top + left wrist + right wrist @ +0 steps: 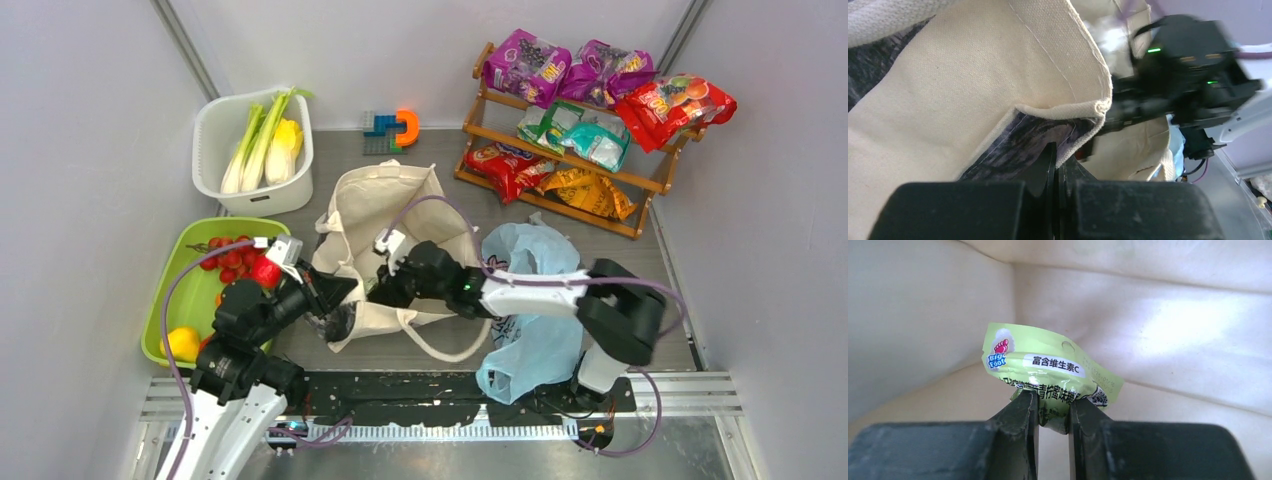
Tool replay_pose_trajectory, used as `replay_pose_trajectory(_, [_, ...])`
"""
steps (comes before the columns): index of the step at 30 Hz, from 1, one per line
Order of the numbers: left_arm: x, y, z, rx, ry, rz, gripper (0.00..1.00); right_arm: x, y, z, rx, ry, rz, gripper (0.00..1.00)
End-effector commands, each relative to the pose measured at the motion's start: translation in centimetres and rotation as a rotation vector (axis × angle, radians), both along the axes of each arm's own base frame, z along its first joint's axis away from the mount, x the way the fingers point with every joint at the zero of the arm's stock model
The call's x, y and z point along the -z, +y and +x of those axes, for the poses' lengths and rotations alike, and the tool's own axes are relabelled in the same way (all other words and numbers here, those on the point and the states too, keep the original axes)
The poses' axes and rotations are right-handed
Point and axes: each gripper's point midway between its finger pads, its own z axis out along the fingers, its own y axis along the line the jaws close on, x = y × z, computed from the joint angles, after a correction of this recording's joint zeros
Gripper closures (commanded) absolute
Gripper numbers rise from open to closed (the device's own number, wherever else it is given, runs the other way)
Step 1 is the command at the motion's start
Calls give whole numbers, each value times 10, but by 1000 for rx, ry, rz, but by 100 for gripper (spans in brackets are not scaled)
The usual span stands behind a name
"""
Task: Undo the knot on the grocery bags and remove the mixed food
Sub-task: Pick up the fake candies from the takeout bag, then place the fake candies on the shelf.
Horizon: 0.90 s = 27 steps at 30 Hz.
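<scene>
Cream canvas fills the middle of the overhead view: the tote [380,205] sits open-mouthed at centre, with the blue bag [535,260] slack and crumpled just to its right. No knot shows on the blue bag, so I judge the untying done. Much of the food looks unpacked already. Stalks [252,145] stand in the tub [205,120] at upper left, red fruits [225,260] lie in the tray [160,300] at left, and red packets [675,105] sit on the rack [478,110] at upper right. What seems left is emptying the tote.

From lower left the left gripper [325,290] leans in to the tote's near-left corner. The right arm stretches level from lower right across the blue bag, with the right gripper [382,290] dipped into the tote's mouth.

Through the left wrist camera, the left gripper [1057,160] at bottom centre is clamped tight on the tote's [973,90] folded rim, the dark print showing between its jaws. It holds that edge up. The right arm's black wrist [1183,70] hangs at upper right.

Through the right wrist camera, only the tote's [1148,315] pale inner walls show around. At lower centre the right gripper [1053,410] pinches the lower edge of a light-green packet [1048,370], which stands up above the jaws. It is inside the bag and not yet lifted out.
</scene>
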Motion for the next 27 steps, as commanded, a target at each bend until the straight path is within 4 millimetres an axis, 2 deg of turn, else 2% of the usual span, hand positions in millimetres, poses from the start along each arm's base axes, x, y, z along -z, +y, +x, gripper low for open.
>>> replay_pose_trajectory(1, [13, 11, 13, -71, 20, 69, 100, -75, -19, -6, 45, -99, 175, 95])
replay_pose_trajectory(3, [13, 5, 10, -20, 8, 72, 100, -115, -37, -7, 78, -159, 247, 95])
replay_pose_trajectory(4, [13, 0, 6, 24, 1, 75, 100, -121, -45, -5, 105, -177, 250, 95])
replay_pose_trajectory(5, [11, -6, 2, 72, -10, 76, 100, -144, -54, -5, 118, -216, 288, 95])
replay_pose_trajectory(6, [9, -10, -3, 118, -18, 78, 100, -152, -62, -1, 156, -238, 291, 95])
replay_pose_trajectory(7, [8, -12, -6, 143, -24, 81, 100, -172, -74, 2, 194, -281, 321, 95])
replay_pose_trajectory(8, [7, -14, -8, 165, -31, 89, 100, -179, -80, 3, 208, -297, 326, 95])
replay_pose_trajectory(9, [5, -14, -11, 182, -43, 99, 100, -197, -91, 5, 231, -333, 353, 95])
replay_pose_trajectory(12, [5, -10, -9, 172, -68, 142, 100, -219, -113, 12, 272, -371, 361, 95])
replay_pose_trajectory(15, [5, 10, 10, 26, -77, 210, 100, -246, -140, 22, 341, -424, 330, 95])
replay_pose_trajectory(19, [9, 53, 39, -219, -62, 366, 100, -282, -188, 54, 512, -492, 214, 95])
replay_pose_trajectory(20, [8, 61, 43, -261, -63, 400, 100, -286, -204, 69, 589, -517, 167, 95])
replay_pose_trajectory(21, [6, 68, 47, -291, -69, 431, 100, -300, -216, 75, 629, -529, 149, 95])
replay_pose_trajectory(22, [4, 73, 51, -318, -79, 457, 100, -301, -231, 91, 695, -538, 99, 95])
replay_pose_trajectory(23, [2, 77, 54, -330, -98, 478, 100, -315, -250, 102, 758, -545, 75, 95])
replay_pose_trajectory(24, [2, 78, 56, -335, -112, 489, 100, -312, -253, 114, 781, -535, 38, 95])
replay_pose_trajectory(25, [2, 78, 58, -335, -125, 492, 100, -326, -271, 123, 833, -536, 30, 95])
replay_pose_trajectory(26, [2, 77, 60, -335, -138, 488, 100, -320, -272, 134, 846, -514, 3, 95])
replay_pose_trajectory(27, [5, 75, 61, -332, -146, 484, 100, -332, -285, 140, 889, -517, 4, 95])
